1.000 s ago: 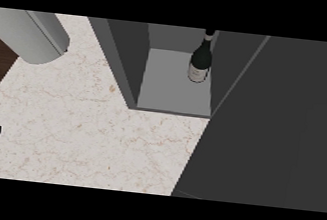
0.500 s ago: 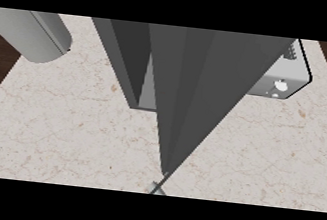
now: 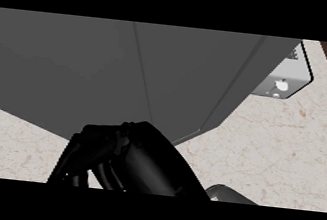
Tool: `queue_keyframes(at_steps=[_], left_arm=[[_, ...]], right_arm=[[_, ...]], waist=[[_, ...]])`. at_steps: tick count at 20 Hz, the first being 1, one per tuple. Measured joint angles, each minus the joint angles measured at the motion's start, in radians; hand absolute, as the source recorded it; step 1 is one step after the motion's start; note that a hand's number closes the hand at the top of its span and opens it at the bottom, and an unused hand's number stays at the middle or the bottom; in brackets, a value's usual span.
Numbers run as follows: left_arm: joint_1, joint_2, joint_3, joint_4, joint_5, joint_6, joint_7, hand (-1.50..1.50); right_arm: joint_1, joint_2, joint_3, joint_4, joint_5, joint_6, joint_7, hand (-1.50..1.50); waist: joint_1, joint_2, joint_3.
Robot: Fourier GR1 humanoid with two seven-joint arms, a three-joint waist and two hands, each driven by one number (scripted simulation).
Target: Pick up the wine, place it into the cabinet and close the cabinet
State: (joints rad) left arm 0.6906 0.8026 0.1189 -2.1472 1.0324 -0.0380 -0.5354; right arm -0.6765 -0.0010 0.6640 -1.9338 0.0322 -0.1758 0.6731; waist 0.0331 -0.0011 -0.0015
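Cabinet closure: 1 hand (image 3: 142, 162) set against the grey cabinet (image 3: 126, 73).

We see a black hand, side uncertain, at the bench's (image 3: 281, 144) near edge, its fingers (image 3: 93, 137) bent against the cabinet's lower front, seemingly to press the door flush. The wine is hidden, presumably inside. A white appliance (image 3: 285, 79) stands at the bench's far right corner.

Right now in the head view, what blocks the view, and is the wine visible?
Head view: the dark grey cabinet fills the upper part, evenly shaded, without glare; a black hand covers the lower middle, close to the camera; no wine shows; the pale marble counter and a white appliance show at right.
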Motion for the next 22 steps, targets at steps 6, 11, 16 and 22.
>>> queue_keyframes(at_steps=[6,11,16,22], left_arm=[[0.014,-0.033,0.039,0.005,-0.005,-0.052,0.044,-1.5],[0.016,-0.042,0.054,-0.028,-0.012,-0.067,0.105,-1.5],[-0.042,-0.064,0.02,-0.058,-0.029,-0.02,0.179,-1.5],[-0.131,-0.102,-0.065,-0.052,-0.089,0.048,0.224,-1.5]], right_arm=[[-0.146,0.001,-0.09,0.224,-0.043,-0.027,-0.087,1.5],[-0.239,-0.006,-0.184,0.376,-0.043,0.002,-0.151,1.5],[-0.274,-0.014,-0.263,0.497,-0.054,0.069,-0.245,1.5],[-0.292,-0.024,-0.3,0.579,-0.092,0.167,-0.352,1.5]], waist=[[-0.003,0.001,0.001],[-0.008,0.002,0.001],[-0.015,0.0,-0.002],[-0.015,-0.013,-0.01]])
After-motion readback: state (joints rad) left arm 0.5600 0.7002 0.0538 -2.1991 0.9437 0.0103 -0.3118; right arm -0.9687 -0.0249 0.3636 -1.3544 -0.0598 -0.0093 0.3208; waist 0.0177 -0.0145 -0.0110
